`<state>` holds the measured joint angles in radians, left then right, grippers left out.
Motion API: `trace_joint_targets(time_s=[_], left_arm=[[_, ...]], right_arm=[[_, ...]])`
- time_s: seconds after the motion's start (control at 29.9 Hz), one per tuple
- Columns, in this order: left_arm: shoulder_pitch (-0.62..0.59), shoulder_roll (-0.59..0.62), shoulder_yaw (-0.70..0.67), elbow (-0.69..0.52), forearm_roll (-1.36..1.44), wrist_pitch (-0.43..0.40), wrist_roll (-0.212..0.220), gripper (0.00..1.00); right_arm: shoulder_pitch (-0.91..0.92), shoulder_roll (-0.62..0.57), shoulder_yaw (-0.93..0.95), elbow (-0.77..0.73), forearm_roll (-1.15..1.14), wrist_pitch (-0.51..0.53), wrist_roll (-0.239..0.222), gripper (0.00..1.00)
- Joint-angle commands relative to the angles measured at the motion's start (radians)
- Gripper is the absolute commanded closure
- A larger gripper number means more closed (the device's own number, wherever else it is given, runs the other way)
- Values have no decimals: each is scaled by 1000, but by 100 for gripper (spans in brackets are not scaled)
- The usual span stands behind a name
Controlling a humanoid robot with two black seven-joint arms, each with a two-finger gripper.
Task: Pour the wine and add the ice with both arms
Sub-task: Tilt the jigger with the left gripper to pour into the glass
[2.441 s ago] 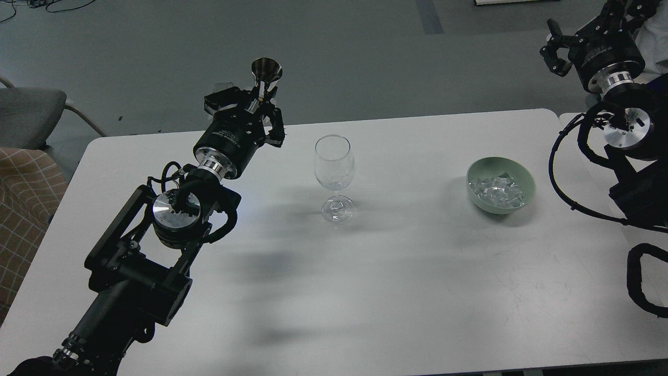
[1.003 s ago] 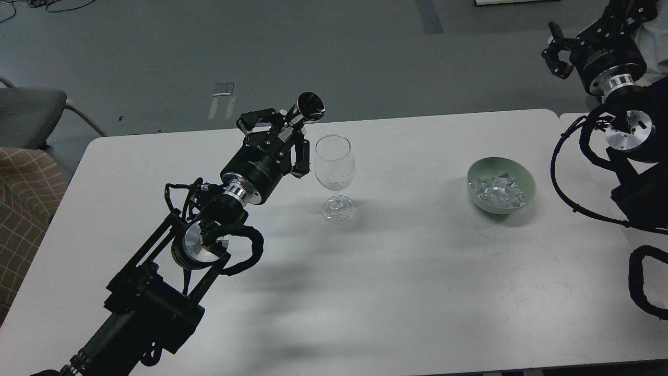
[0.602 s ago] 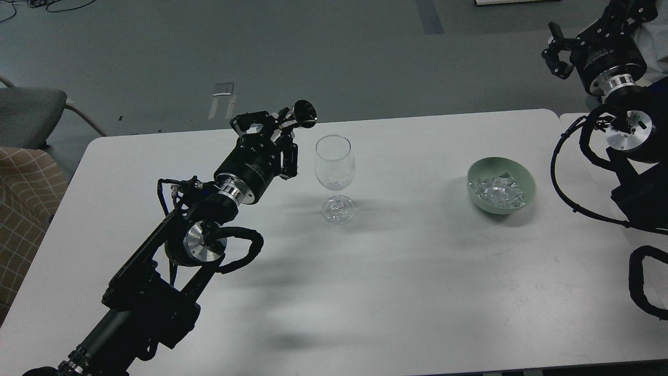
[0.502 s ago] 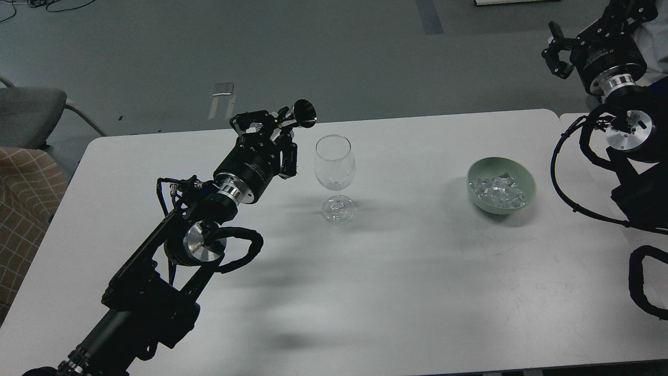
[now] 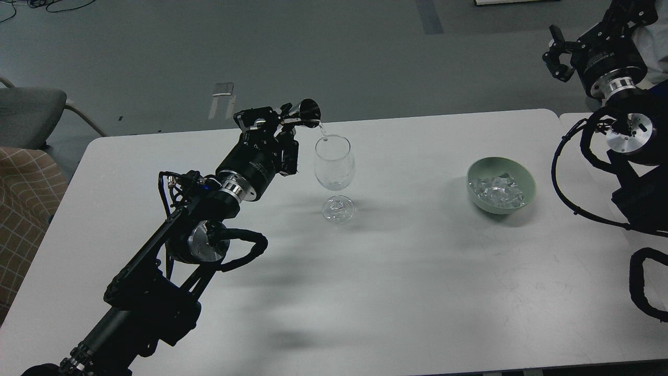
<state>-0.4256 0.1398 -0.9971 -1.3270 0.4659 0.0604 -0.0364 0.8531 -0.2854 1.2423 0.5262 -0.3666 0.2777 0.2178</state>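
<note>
My left gripper point(image 5: 284, 122) is shut on the stem of a small shiny metal measuring cup point(image 5: 309, 112), tipped to the right over a clear stemmed wine glass point(image 5: 334, 175) on the white table point(image 5: 407, 271). A thin stream of clear wine point(image 5: 322, 129) falls from the cup's lip into the glass. A pale green bowl point(image 5: 501, 186) to the right holds several clear ice chunks point(image 5: 496, 190). My right gripper point(image 5: 554, 52) hangs open and empty, high beyond the table's far right corner.
A grey chair point(image 5: 31, 107) and a checked cushion point(image 5: 26, 209) stand left of the table. A second white surface point(image 5: 571, 122) adjoins the table's right edge under my right arm.
My left gripper swung the cup right to the glass and tipped it further; liquid now runs from the cup into the glass. The right arm has barely moved.
</note>
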Motion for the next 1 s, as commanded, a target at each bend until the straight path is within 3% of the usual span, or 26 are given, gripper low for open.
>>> trace_joint_targets(time_s=[0.0, 0.97], left_arm=[[-18, 15, 2, -1, 10, -1, -5, 100], [-44, 27, 6, -20, 214, -50, -3, 100]], right_arm=[[0, 2, 0, 3, 0, 0, 0, 0], [1, 0, 2, 6, 0, 1, 0, 0]])
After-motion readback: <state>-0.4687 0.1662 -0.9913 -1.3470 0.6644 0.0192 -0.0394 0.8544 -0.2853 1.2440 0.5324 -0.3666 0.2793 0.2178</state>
